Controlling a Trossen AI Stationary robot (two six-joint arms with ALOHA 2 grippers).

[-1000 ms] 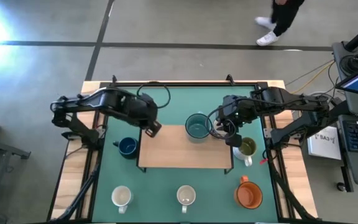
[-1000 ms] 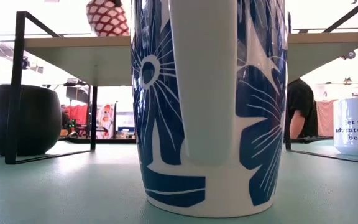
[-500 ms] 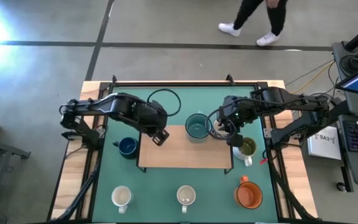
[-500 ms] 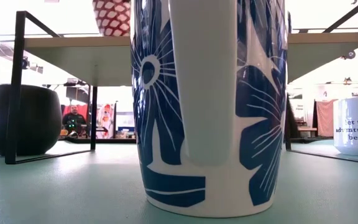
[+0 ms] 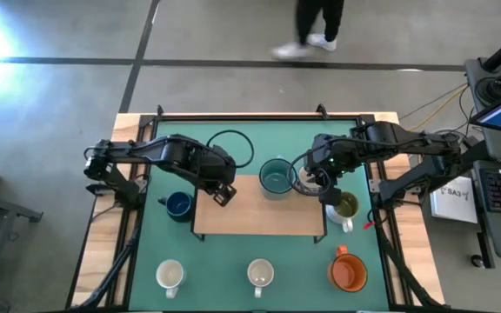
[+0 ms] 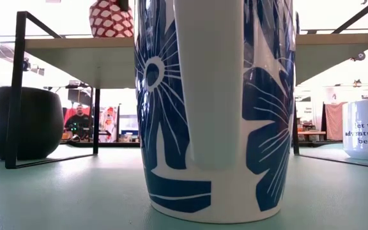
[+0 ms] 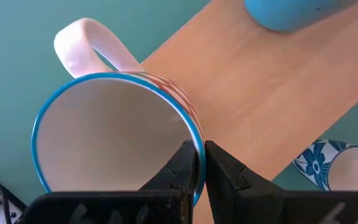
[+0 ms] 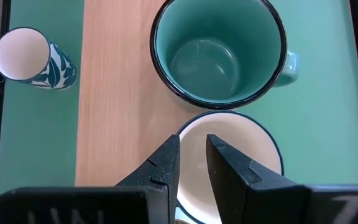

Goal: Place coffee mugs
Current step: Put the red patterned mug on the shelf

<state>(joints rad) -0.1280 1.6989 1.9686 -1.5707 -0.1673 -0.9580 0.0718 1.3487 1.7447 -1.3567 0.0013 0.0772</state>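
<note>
My left gripper (image 5: 222,189) hangs over the left end of the wooden shelf (image 5: 259,213), shut on a red-and-white patterned mug (image 7: 117,137) with a blue rim; the same mug (image 6: 110,18) shows above the shelf in the low view. My right gripper (image 5: 318,181) is at the shelf's far right corner, part open over a white mug with a dark rim (image 8: 241,149). That mug is beside the teal mug (image 8: 219,50), which stands on the shelf. Navy (image 5: 178,205), olive-green (image 5: 345,207) and orange (image 5: 349,271) mugs and two white mugs (image 5: 170,276) (image 5: 260,275) stand on the green mat. My left gripper pinches the patterned mug's rim (image 7: 188,127) from above, one finger inside and one outside, opposite the white handle (image 7: 86,43). The mug stays upright; whether its base touches the shelf I cannot tell. My right gripper has the white mug's wall between its fingers (image 8: 166,165), one inside and one outside, from above. The rim (image 8: 194,121) shows just past the fingers. The mug is upright.
A blue floral mug (image 6: 214,108) stands right in front of the low camera. The same view shows a dark mug (image 6: 21,123) under the shelf's left end and a printed white mug (image 6: 366,128) at the right. The shelf's black legs (image 6: 18,89) stand on the mat. A person (image 5: 316,22) walks beyond the table.
My left gripper has carried the patterned mug a little toward the table's right and near edges, farther over the shelf's left end, and its arm has swung along. The person beyond the table has walked leftward.
</note>
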